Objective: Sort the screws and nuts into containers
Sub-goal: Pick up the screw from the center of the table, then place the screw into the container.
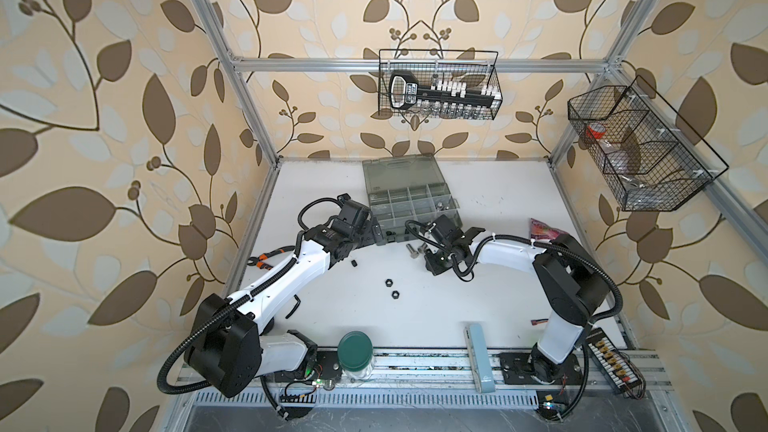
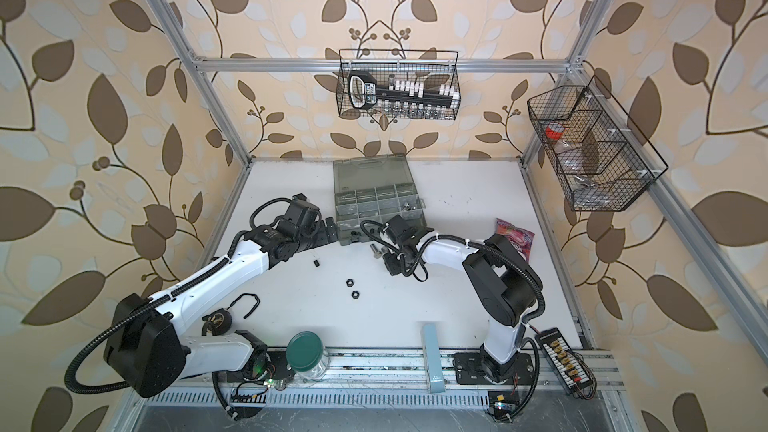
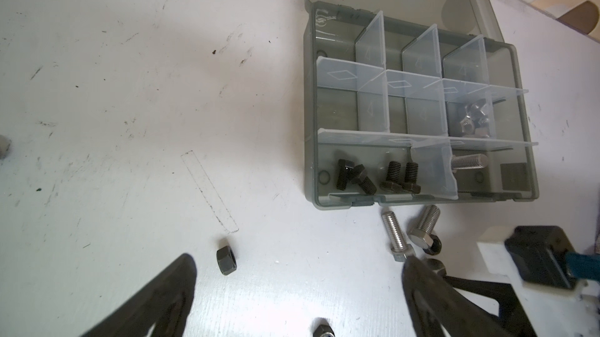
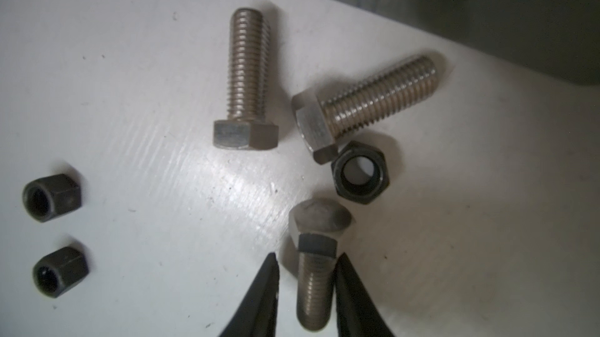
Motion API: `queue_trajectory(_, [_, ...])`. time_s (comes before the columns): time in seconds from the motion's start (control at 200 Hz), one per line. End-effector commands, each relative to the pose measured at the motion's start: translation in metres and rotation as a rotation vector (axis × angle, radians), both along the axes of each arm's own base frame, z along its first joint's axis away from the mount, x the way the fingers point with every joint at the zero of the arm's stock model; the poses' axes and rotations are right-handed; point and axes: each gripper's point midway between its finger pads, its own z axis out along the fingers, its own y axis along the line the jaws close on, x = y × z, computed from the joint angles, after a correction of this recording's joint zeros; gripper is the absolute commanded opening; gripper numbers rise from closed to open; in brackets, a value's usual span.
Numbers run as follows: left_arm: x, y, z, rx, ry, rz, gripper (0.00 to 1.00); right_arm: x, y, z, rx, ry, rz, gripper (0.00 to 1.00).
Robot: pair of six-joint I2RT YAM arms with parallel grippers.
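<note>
The grey organizer case [image 1: 376, 217] lies open at the back, its containers [image 3: 310, 108] holding several black screws [image 3: 357, 176], silver nuts [image 3: 474, 118] and one silver screw [image 3: 467, 160]. In front of it lie two loose silver screws [image 4: 246, 79] [image 4: 367, 105] and a black nut [image 4: 358, 173]. My right gripper [image 4: 306, 257] [image 1: 426, 254] is closing on the threaded shank of a third silver screw [image 4: 316, 286], which lies on the table. Two more black nuts [image 4: 52, 196] [image 1: 389, 282] sit nearer the front. My left gripper [image 3: 298, 259] [image 1: 382, 234] hovers wide open over bare table beside a black nut [image 3: 226, 260].
A green-lidded jar [image 1: 354, 349] and a pale blue box [image 1: 478, 357] stand at the front edge. A pink packet [image 1: 542, 228] lies right of the case. Orange-handled pliers [image 1: 266, 261] lie at the left edge. Two black wire baskets [image 1: 438, 84] [image 1: 636, 147] hang on the walls.
</note>
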Motion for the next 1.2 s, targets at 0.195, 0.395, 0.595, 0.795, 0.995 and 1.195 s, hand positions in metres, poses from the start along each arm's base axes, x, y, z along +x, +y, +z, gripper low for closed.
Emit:
queue_trajectory(0.195, [0.003, 0.007, 0.011, -0.015, -0.033, 0.033, 0.99, -0.006, -0.016, -0.015, -0.107, 0.05, -0.029, 0.0])
queue_trajectory(0.395, [0.003, 0.007, 0.013, -0.014, -0.039, 0.032, 0.99, 0.006, -0.006, 0.04, -0.026, -0.034, -0.045, 0.0])
queue_trajectory(0.595, [0.003, 0.009, 0.015, -0.014, -0.046, 0.039, 0.99, 0.045, -0.006, 0.091, 0.041, -0.132, -0.104, 0.0])
queue_trajectory(0.795, [0.004, 0.007, 0.015, -0.014, -0.043, 0.035, 0.99, 0.093, -0.01, 0.111, 0.065, -0.193, -0.136, 0.0])
queue_trajectory(0.995, [0.005, 0.009, 0.016, -0.007, -0.048, 0.039, 0.99, 0.112, 0.001, 0.1, 0.066, -0.173, -0.109, 0.0])
queue_trajectory(1.195, [0.004, 0.009, 0.015, -0.012, -0.045, 0.042, 0.99, 0.121, 0.003, 0.088, 0.052, -0.148, -0.11, 0.0])
